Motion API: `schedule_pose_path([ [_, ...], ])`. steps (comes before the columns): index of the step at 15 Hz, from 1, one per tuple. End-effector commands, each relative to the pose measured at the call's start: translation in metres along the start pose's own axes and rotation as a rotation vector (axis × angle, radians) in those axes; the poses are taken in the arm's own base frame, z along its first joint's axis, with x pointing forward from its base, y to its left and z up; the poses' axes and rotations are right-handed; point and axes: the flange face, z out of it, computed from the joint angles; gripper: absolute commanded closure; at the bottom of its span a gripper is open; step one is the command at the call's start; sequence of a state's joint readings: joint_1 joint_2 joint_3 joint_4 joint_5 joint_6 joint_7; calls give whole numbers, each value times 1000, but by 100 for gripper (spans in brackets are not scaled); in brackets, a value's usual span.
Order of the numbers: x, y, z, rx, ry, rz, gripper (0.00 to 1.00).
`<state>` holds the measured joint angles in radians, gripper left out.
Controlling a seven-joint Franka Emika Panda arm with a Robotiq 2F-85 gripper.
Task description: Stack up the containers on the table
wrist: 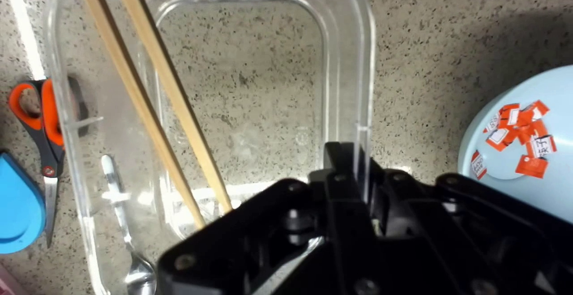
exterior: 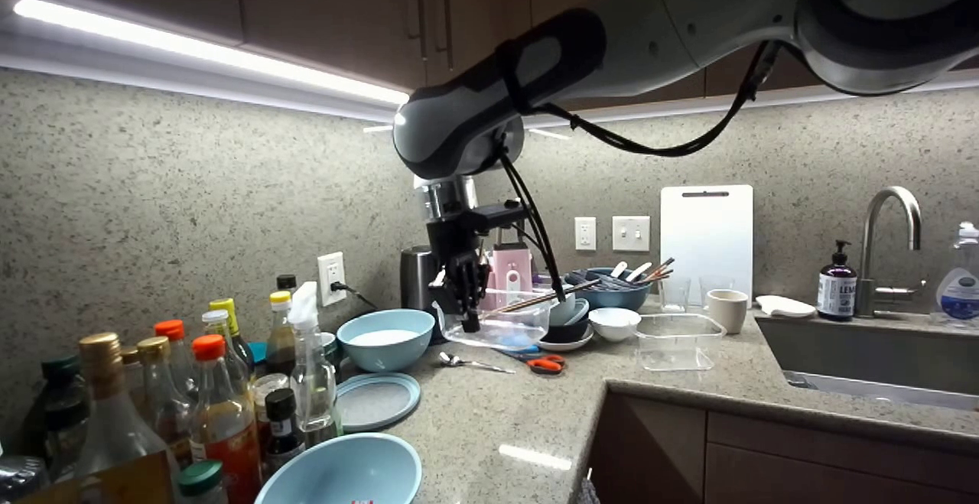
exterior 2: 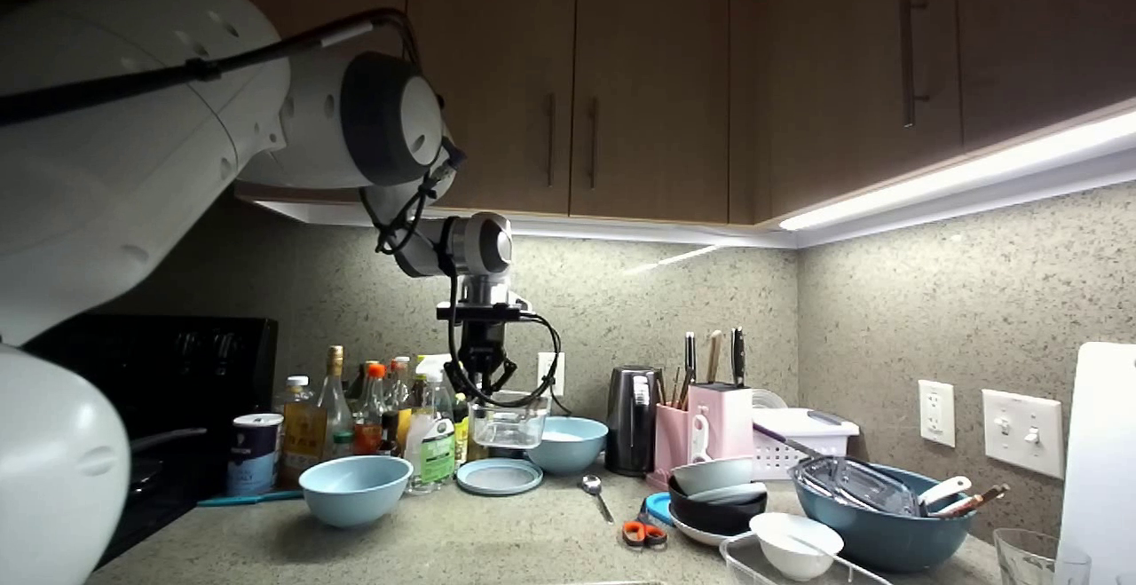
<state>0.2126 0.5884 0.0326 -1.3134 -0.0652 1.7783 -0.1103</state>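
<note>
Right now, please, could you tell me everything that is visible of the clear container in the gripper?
The clear container looks like rigid plastic or glass; which, I cannot tell. It is roughly rectangular with rounded corners, open on top, with marks on its floor too faint to read. The gripper pinches one side wall, holding it roughly level above the counter. Two wooden chopsticks lie slanted in it, sticking out past its rim.

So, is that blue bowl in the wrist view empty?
No, several little orange-and-white pieces lie inside the blue bowl in the wrist view.
</note>
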Motion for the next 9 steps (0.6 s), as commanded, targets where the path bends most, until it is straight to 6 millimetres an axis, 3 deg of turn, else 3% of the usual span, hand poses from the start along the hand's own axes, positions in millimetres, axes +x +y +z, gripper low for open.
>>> schedule_pose_path([
  [1, 0, -1, 0, 0, -2, 0, 93],
  [2, 0, -1, 2, 1, -3, 0, 98],
  [4, -6, 7, 5, -25, -27, -14, 98],
  [9, -35, 64, -1, -12, -27, 86, 98],
])
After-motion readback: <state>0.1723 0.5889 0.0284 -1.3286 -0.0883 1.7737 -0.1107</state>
